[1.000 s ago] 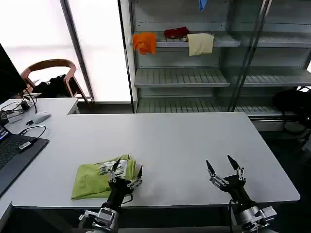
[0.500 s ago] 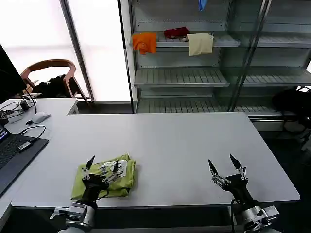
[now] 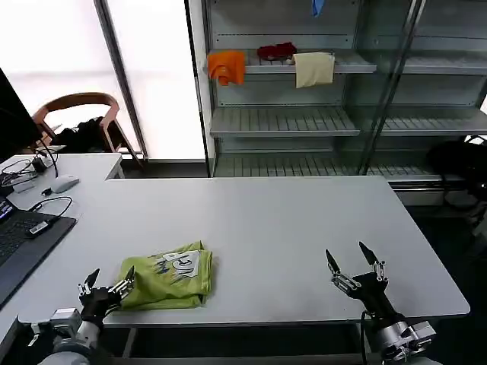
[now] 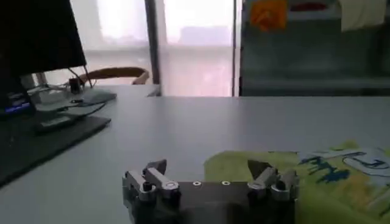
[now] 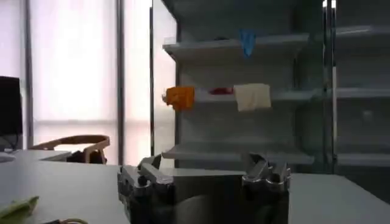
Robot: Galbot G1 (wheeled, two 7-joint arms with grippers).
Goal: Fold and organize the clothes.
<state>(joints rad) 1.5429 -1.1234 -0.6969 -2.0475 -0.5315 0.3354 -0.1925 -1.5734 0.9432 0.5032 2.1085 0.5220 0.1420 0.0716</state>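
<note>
A white desk (image 3: 289,228) is set before metal shelving. At its near left edge the left gripper (image 3: 106,287) is held with fingers apart, just beside the folded T-shirt (image 3: 169,275). The right gripper (image 3: 354,266) is parked near the right, fingers spread. Any tidying should be done gently, lest the thin folds be disturbed.

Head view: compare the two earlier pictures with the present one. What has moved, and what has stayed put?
The left gripper, open and holding nothing, has slid off the folded T-shirt toward the robot's left and now sits at the table's near edge beside it. The T-shirt lies where it was, print up. The right gripper stays open over the near right of the table.
</note>
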